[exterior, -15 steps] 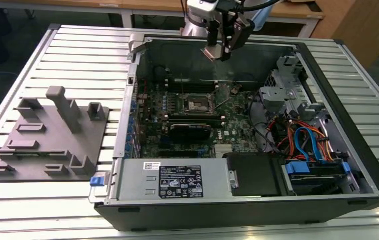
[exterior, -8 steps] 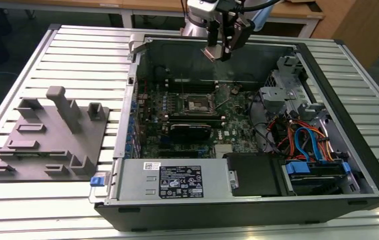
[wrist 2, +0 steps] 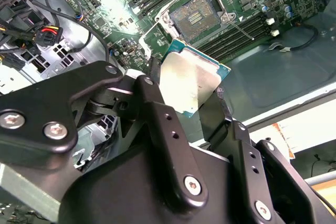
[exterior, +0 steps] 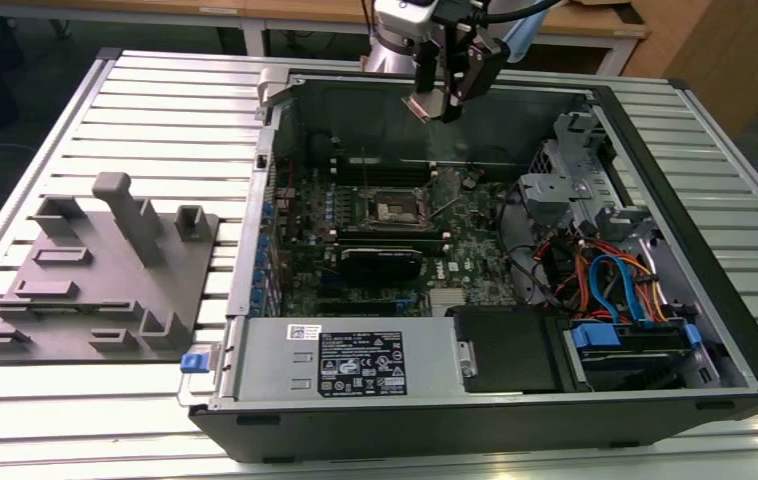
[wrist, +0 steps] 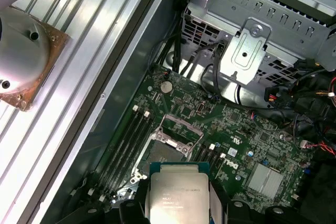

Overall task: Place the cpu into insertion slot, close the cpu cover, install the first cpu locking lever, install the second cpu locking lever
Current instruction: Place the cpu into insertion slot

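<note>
An open case [exterior: 699, 300] lies on the slatted table [exterior: 112, 90], nearer the edge at the exterior view's right. A grey fixture block [exterior: 99, 270] sits by the opposite edge. Inside the case, the motherboard [exterior: 352, 215] carries the slot [exterior: 397, 208], its dark centre bare. The gripper [exterior: 442, 105] hangs over the case's far side. Its jaws are clamped on two opposite edges of the cpu [wrist 2: 189, 80], well above the slot.
</note>
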